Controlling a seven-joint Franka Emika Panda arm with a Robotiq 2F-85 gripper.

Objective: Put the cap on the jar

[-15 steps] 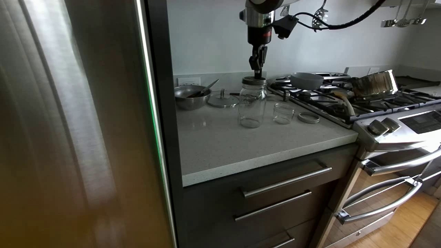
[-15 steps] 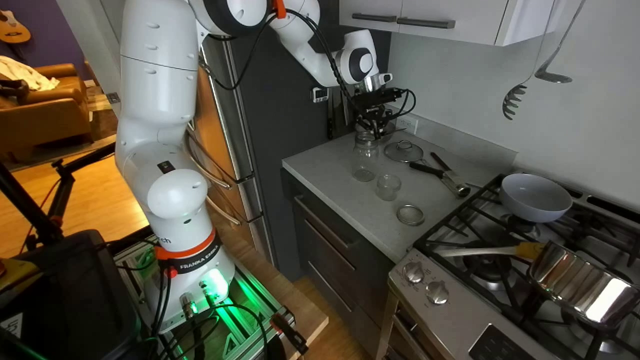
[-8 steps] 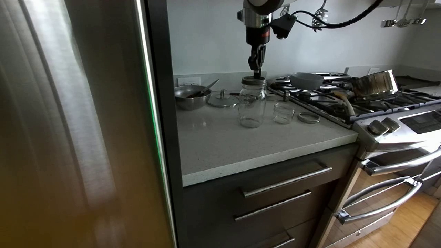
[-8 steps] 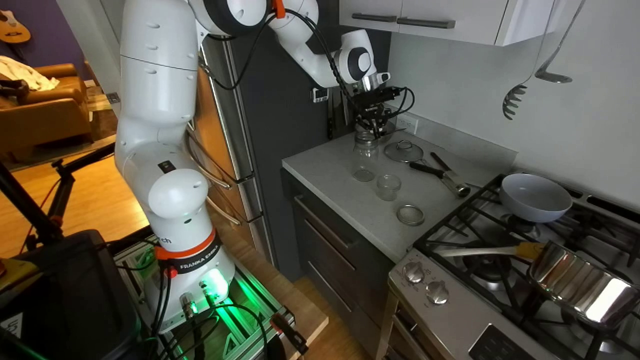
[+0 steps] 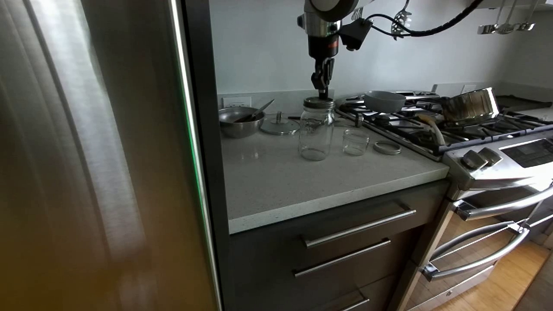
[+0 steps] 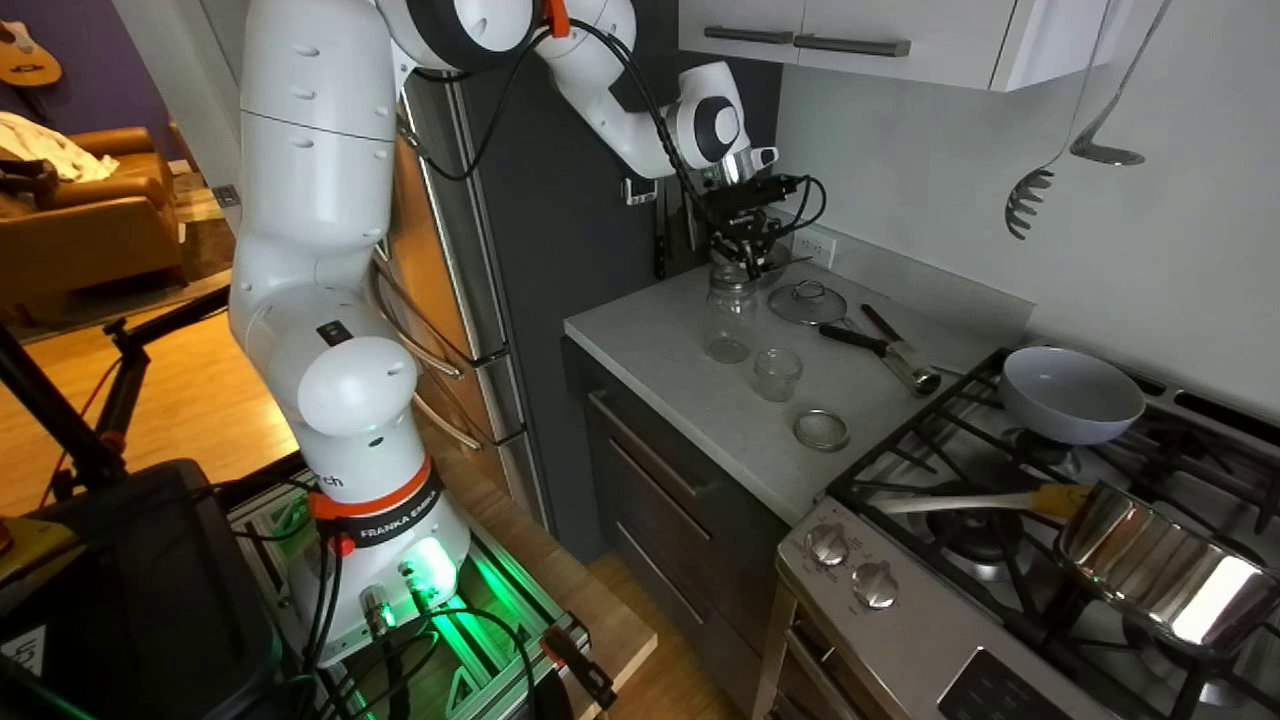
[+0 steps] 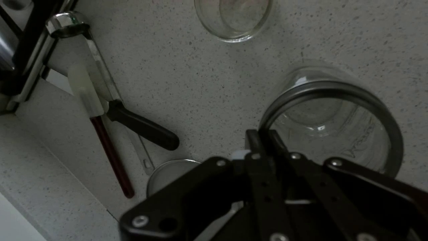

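In an exterior view, the cap [image 5: 318, 104] is located at the mouth of the jar [image 5: 315, 136], with a tumbler [image 5: 355, 144] at three o'clock. In the wrist view, the cap's rim is pinched at nine o'clock by the gripper [image 7: 263, 134].

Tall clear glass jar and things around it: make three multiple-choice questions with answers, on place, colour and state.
1. Where is the dark round metal ring nearest the black two-fingered gripper?
A) on the stove
B) on the floor
C) at the mouth of the tall clear glass jar

2. What colour is the handle of the slim pale-bladed spatula?
A) dark red
B) blue
C) yellow

3. How do the gripper's jaws stand?
A) spread wide
B) closed at the ring's edge
C) closed on the spatula

1C: an exterior view shows it topping the jar.
2A: the wrist view shows it red.
3B: the same view shows them together.
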